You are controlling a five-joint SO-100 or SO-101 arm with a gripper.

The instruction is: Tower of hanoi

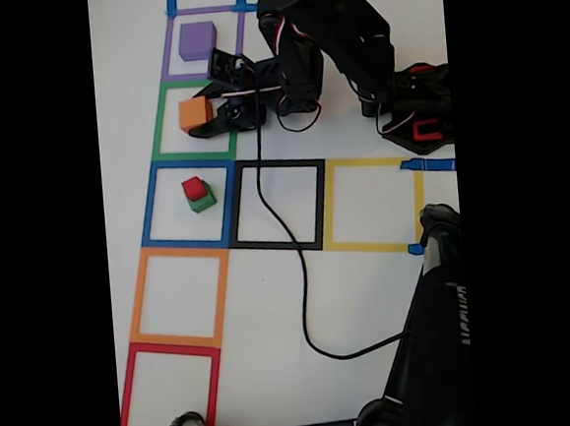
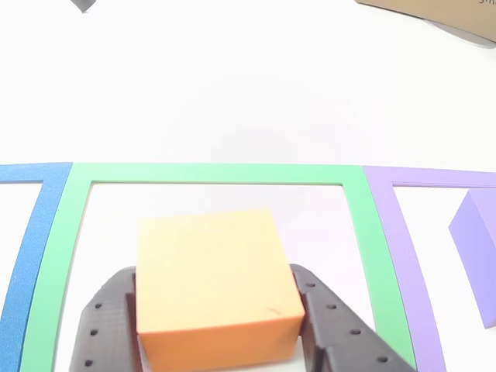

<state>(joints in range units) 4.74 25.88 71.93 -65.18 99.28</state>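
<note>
An orange cube (image 1: 194,113) (image 2: 213,263) sits inside the green tape square (image 1: 162,124) (image 2: 217,173). My gripper (image 1: 203,103) (image 2: 211,283) reaches in from the right in the fixed view, and its black fingers (image 2: 105,314) press against both sides of the cube. A purple cube (image 1: 196,40) (image 2: 477,256) rests in the purple square (image 1: 168,52) above in the fixed view. In the blue square (image 1: 149,204), a small red cube (image 1: 195,187) is stacked on a green cube (image 1: 203,202).
Black (image 1: 275,162), yellow (image 1: 368,162), orange (image 1: 174,251) and red (image 1: 167,349) tape squares lie on the white table. A black cable (image 1: 299,271) runs across the black square. A black stand (image 1: 437,329) rises at the lower right, and the arm's base (image 1: 417,114) sits at the right.
</note>
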